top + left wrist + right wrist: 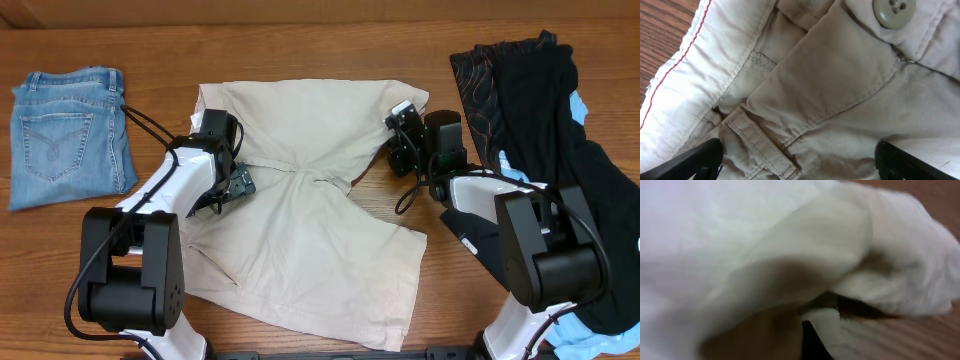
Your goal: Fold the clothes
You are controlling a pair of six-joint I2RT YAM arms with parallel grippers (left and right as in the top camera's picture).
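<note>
The pale beige shorts [320, 230] lie spread in the middle of the table, with the waist at the left and the two legs to the right. My left gripper [228, 188] is open and sits low over the shorts' left edge. In the left wrist view its jaws [797, 165] stand wide apart over a belt loop and waistband seam of the shorts [840, 90], near a grey button [894, 11]. My right gripper [398, 140] is at the shorts' upper right edge. In the blurred right wrist view one dark finger [815, 335] shows at a fold of cream cloth [765, 240], pinched shut on it.
Folded light-blue jeans [65, 135] lie at the far left. A heap of black, patterned and sky-blue garments [540, 110] fills the right side, beside the right arm. Bare wooden table [300, 40] shows along the back.
</note>
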